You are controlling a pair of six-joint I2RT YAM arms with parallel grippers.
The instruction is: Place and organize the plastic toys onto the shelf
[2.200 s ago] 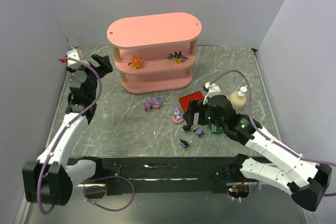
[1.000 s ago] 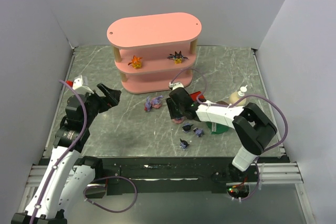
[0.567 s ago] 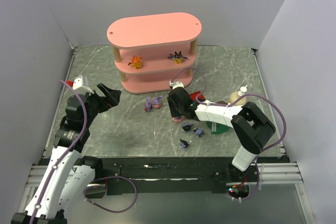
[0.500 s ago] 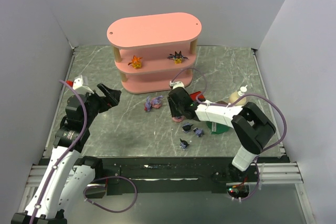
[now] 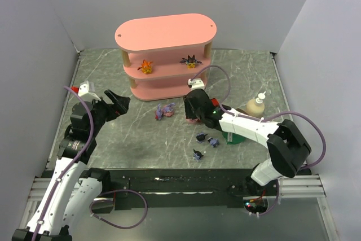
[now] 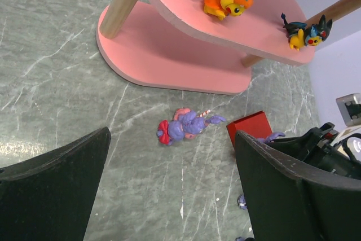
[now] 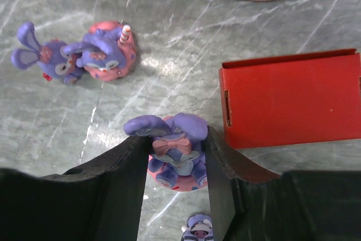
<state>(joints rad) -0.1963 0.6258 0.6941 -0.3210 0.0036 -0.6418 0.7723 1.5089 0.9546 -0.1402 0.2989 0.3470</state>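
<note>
The right hand [image 7: 177,142], half closed, grips a lilac-pink long-eared plastic figurine [image 7: 176,167] near the foot of the pink three-tier shelf [image 5: 163,32]. The left hand [image 6: 172,179] gapes wide, empty. An orange figurine [image 5: 146,66] and a spiky black-and-yellow figurine [image 5: 191,60] stand on the middle board. Two more lilac-pink figurines [image 7: 84,55] and three dark pointed-eared figurines [image 5: 201,136] lie on the grey marbled surface [image 5: 130,134], not yet shelved.

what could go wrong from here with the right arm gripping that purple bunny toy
1. The right gripper pinches the lilac-pink figurine by its rounded sides near the fingertips, so it might twist or slip out on the way to the shelf.
2. The red box lies close beside one finger and could get nudged.
3. The middle tier already holds the orange figurine and the black-and-yellow figurine; a careless placement could knock them.
</note>
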